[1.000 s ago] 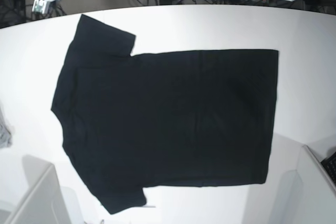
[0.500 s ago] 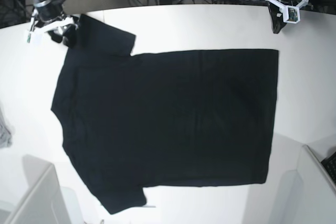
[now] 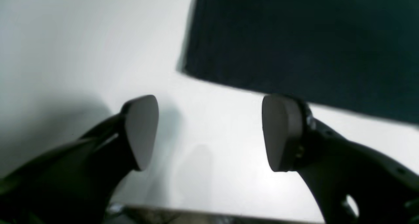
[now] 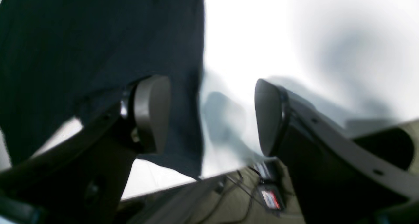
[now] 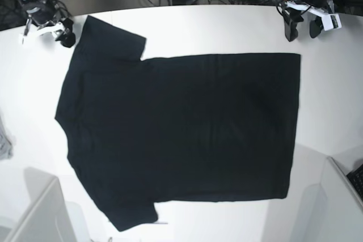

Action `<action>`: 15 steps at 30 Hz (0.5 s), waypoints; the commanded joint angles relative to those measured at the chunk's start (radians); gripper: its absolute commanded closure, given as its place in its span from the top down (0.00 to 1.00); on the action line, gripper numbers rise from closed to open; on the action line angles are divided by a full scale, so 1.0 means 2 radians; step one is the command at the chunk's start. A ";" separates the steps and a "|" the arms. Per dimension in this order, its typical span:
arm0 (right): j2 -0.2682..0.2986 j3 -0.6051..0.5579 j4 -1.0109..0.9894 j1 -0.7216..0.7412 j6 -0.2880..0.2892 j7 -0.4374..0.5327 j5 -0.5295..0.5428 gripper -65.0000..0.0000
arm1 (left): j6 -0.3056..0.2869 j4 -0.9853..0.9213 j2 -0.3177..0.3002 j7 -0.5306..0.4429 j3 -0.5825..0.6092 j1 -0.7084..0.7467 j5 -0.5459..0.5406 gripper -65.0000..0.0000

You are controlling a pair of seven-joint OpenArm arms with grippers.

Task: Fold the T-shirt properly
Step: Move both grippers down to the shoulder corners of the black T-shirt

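The black T-shirt (image 5: 178,131) lies spread flat on the white table (image 5: 238,29). The left gripper (image 5: 302,25) hangs beside its far hem corner, jaws wide and empty. The right gripper (image 5: 54,32) hangs beside its far sleeve, jaws likewise spread and empty.

I see my left gripper (image 5: 301,25) at the far right of the base view, jaws spread wide with nothing between the pads (image 3: 141,132). My right gripper (image 5: 48,31) sits at the far left of that view, its jaws likewise parted and empty, fingers (image 4: 153,114) pointing downward.
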 commanded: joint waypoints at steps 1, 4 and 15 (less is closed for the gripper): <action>0.007 -0.007 0.000 0.001 0.005 0.007 0.003 0.58 | -0.010 0.002 -0.008 -0.009 -0.002 0.005 -0.011 0.70; 0.006 -0.021 -0.010 -0.001 0.005 0.007 0.000 0.58 | -0.012 -0.003 -0.014 -0.009 -0.002 -0.001 -0.016 0.68; 0.004 -0.102 -0.017 -0.032 0.005 0.032 -0.002 0.56 | -0.012 -0.040 -0.010 0.008 -0.002 -0.046 -0.021 0.65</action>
